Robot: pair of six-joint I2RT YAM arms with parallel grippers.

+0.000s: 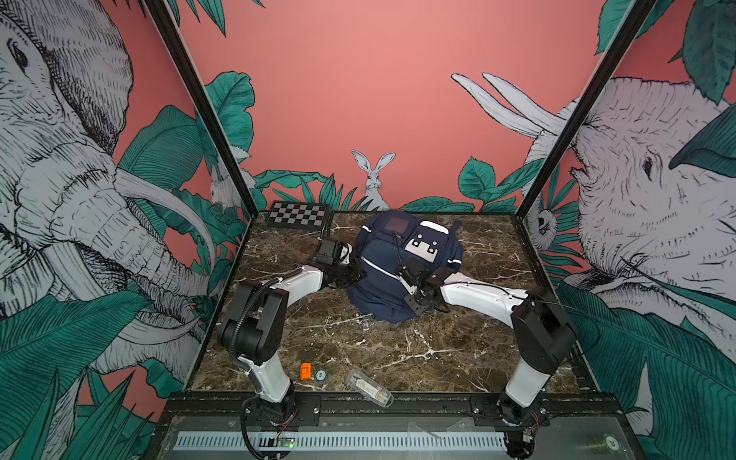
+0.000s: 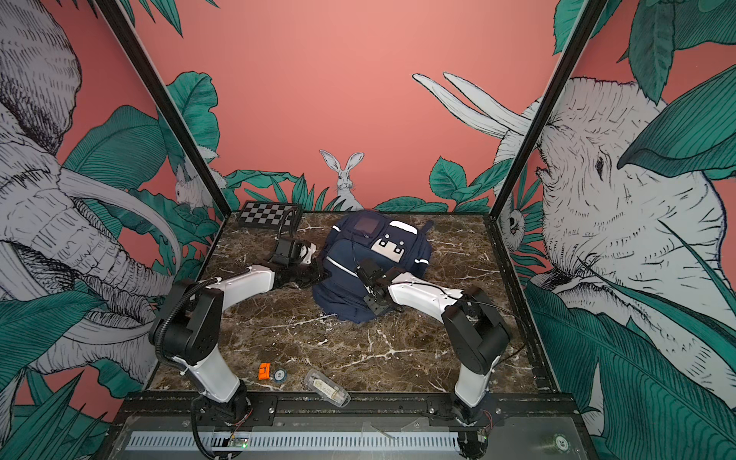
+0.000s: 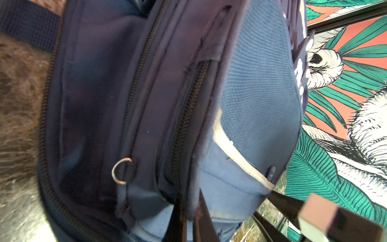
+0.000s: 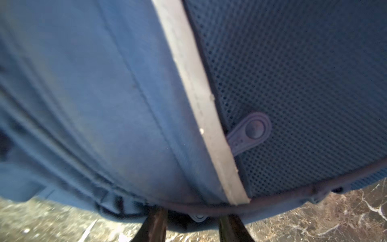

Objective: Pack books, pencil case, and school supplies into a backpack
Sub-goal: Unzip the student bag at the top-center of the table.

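The navy backpack [image 1: 382, 255] [image 2: 350, 255] lies at the back middle of the marble table, its white patch facing up. My left gripper [image 1: 359, 273] [image 2: 324, 275] is at its left edge, and in the left wrist view it [image 3: 191, 201] is shut on a fold of the backpack [image 3: 261, 83] beside an open zip. My right gripper [image 1: 416, 307] [image 2: 376, 306] is at the near right edge. Seen from the right wrist, it [image 4: 191, 220] stands open under the backpack's [image 4: 104, 104] rim, a small zip pull [image 4: 199, 216] between the fingers. A clear pencil case [image 1: 368, 387] lies by the front edge. The books are out of view.
A small orange item [image 1: 305, 371] and a round teal item [image 1: 321, 374] lie near the front edge, left of the pencil case. A chessboard [image 1: 298, 215] leans at the back left corner. Printed walls close the left, back and right sides.
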